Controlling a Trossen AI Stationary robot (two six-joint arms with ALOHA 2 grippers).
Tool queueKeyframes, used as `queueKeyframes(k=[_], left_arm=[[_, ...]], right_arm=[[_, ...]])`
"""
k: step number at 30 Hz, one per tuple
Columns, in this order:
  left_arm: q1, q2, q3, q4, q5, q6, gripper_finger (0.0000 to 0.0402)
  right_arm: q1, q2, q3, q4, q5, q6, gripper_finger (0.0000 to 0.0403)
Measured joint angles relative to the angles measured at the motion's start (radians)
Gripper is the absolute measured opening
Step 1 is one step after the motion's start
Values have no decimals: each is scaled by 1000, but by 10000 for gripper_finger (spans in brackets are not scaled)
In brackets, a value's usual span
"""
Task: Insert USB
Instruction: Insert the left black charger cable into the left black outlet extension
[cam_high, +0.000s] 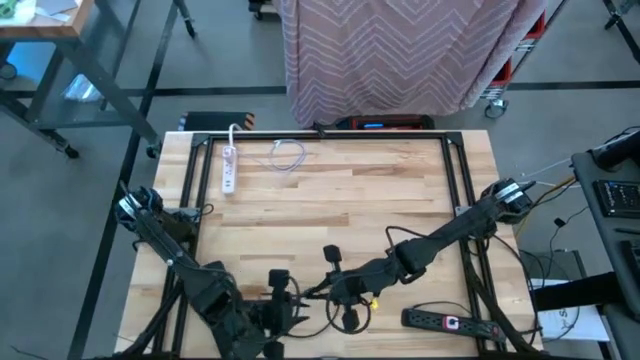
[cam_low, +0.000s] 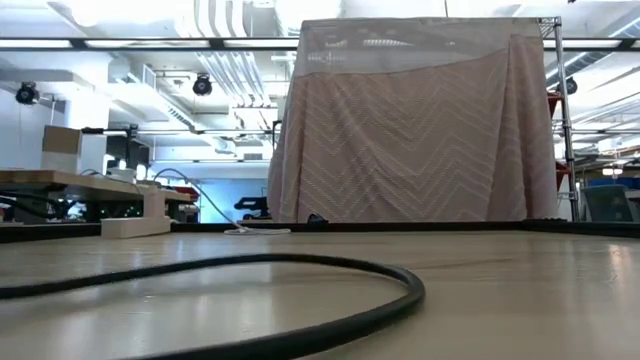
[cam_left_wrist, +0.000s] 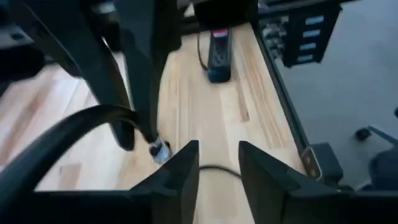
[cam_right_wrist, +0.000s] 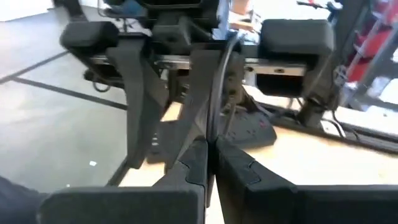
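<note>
I am pinching the black cable (cam_right_wrist: 219, 93) in my right hand (cam_right_wrist: 210, 163), left hand (cam_left_wrist: 217, 163) gaping empty at six o'clock on the counter (cam_high: 340, 190), and a loose pinch is risking slip.

In the high view the left hand (cam_high: 283, 312) sits at the counter's (cam_high: 340, 200) six o'clock edge, partly cut off by the frame. The black cable (cam_low: 300, 290) runs out of the low view at nine o'clock (its ends unseen). The black power strip (cam_left_wrist: 219, 56) is blurred in the left wrist view, its far end hidden behind the other arm. The white power strip (cam_high: 228, 168) is too small to show its sockets.
</note>
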Motion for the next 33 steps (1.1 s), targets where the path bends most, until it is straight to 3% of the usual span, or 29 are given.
queueKeyframes(k=[5, 11, 15, 21, 26, 33], left_arm=[[6, 3, -20, 34, -44, 34, 130], [22, 3, -102, 318, -46, 246, 162], [45, 3, -148, 455, 58, 331, 183], [83, 3, -177, 475, 131, 342, 190], [89, 3, -180, 477, 174, 352, 149], [89, 3, -168, 467, 187, 345, 17]], right_arm=[[-4, 2, 0, 76, -151, -55, 1], [-6, 2, 0, 130, -270, -85, 1], [-6, 2, 0, 162, -310, -88, 0], [-6, 1, 4, 154, -346, -98, 0], [-6, 1, 10, 155, -357, -81, 0], [-25, 1, 13, 125, -363, -35, 0]])
